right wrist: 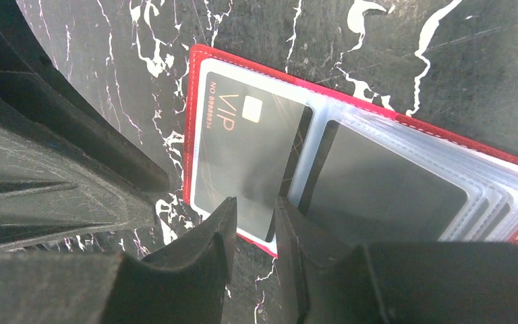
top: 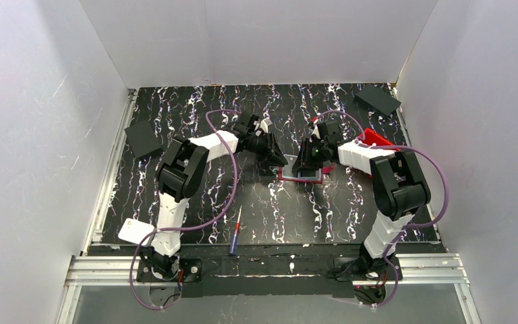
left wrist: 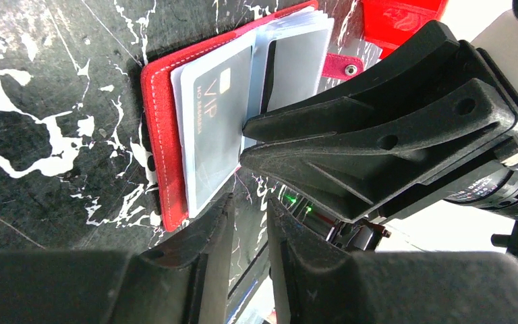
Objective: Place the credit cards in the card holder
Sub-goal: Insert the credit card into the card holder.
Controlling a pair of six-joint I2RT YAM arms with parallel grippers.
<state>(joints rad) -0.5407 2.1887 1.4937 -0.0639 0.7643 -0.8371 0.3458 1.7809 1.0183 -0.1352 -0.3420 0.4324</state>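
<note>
The red card holder (top: 301,177) lies open on the marbled table between both grippers; it also shows in the left wrist view (left wrist: 156,135) and the right wrist view (right wrist: 190,135). A grey credit card marked VIP (right wrist: 243,148) (left wrist: 212,121) sits in its left clear pocket. A second dark card (right wrist: 378,182) sits in the right pocket stack. My right gripper (top: 308,164) (right wrist: 255,202) is nearly shut, its tips (left wrist: 243,142) at the VIP card's inner edge. My left gripper (top: 278,160) (left wrist: 249,202) is nearly shut and empty at the holder's edge.
A red open bin (top: 376,138) stands just right of the right gripper. Black flat squares lie at far left (top: 143,139) and back right (top: 378,100). A pen-like tool (top: 235,233) and a white flat piece (top: 133,231) lie near the front.
</note>
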